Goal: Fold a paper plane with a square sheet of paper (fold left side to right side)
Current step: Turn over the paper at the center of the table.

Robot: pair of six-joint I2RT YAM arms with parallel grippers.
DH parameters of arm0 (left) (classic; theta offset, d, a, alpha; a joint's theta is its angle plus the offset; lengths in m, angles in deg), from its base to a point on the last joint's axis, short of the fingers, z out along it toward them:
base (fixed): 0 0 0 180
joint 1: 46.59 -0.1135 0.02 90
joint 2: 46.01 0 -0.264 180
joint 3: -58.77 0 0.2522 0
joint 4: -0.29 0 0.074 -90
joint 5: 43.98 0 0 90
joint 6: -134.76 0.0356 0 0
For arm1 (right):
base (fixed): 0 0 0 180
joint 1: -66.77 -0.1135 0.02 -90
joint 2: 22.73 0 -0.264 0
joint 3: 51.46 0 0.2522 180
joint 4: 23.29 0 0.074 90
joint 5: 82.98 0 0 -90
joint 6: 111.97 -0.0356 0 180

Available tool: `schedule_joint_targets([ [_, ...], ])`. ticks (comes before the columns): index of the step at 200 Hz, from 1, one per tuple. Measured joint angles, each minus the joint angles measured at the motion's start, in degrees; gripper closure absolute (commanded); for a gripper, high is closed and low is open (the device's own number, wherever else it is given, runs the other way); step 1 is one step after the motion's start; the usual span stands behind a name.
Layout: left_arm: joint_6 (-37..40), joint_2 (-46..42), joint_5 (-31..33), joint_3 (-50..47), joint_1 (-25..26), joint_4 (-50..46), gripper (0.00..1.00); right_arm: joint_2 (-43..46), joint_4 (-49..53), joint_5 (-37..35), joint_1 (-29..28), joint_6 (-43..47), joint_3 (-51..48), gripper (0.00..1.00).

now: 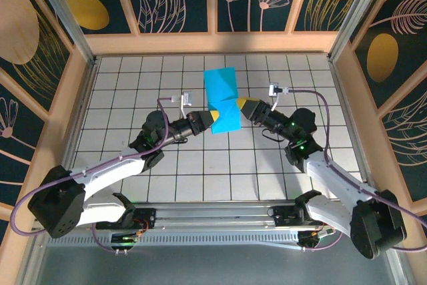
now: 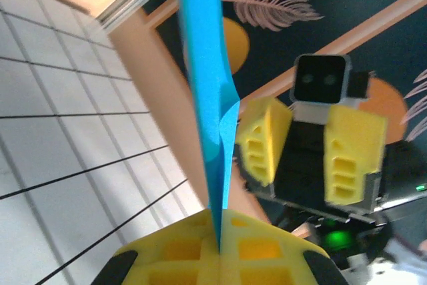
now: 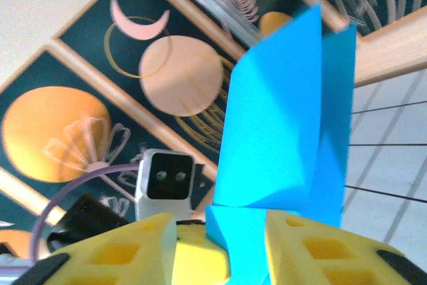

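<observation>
**Folded blue sheet of paper (image 1: pixel 221 98) held where the two hands meet**

The white tiled bench (image 1: pixel 133 85) is ringed by dark wall panels (image 1: pixel 60 5) painted with pale leaves and orange discs. In the top view the two white arms (image 1: pixel 120 171) reach in from the lower corners and meet at the centre of the frame. There the sheet of paper shows as a tall, narrow turquoise shape with slanting creases, shaded above and brighter below. The left hand (image 1: pixel 208 119) meets its lower left edge and the right hand (image 1: pixel 245 107) its right edge.

The left wrist view shows the sheet (image 2: pixel 203 65) edge-on. It is a thin blue strip running from bottom centre to the top of the frame, with a kink midway. The left hand (image 2: pixel 219 248) is pressed together on its bottom edge. Just right of the strip is the right hand (image 2: pixel 303 158), its yellow fingers spread apart.

The right wrist view gives the paper's faces (image 3: pixel 280 125): a broad flap folded over a second layer behind it. Below them, a smaller flap stands in the gap of the spread right hand (image 3: pixel 233 251). At lower left sits a small white camera box (image 3: pixel 165 181) with two lenses.
</observation>
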State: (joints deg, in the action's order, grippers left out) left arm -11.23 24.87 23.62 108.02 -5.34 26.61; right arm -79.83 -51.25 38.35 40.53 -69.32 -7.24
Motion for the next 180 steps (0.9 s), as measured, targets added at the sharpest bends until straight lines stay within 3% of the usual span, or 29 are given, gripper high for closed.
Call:
schedule_joint_targets([
  [40, 8.81, -0.76, 6.25, 6.71, 0.68, -20.90, 1.00, 6.54, 22.64, -15.08, 0.02, 9.70, 2.25, 0.45],
  [61, 14.25, -0.24, 13.42, 12.96, 2.93, -34.42, 1.00, 7.82, 33.83, -25.53, 0.09, 13.14, 4.26, 0.35],
  [95, 18.34, 5.99, 30.18, 23.30, 9.42, -55.10, 1.00, 9.53, 46.82, -39.01, 1.05, 16.02, 4.63, 0.20],
  [138, 13.57, 21.73, 52.94, 35.19, 16.98, -81.96, 1.00, 11.58, 52.06, -45.05, 3.17, 17.51, 4.26, 0.13],
  [180, 5.18, 37.75, 62.99, 43.39, 21.35, -98.82, 1.00, 13.05, 52.70, -45.44, 4.00, 17.49, 2.78, 0.13],
])
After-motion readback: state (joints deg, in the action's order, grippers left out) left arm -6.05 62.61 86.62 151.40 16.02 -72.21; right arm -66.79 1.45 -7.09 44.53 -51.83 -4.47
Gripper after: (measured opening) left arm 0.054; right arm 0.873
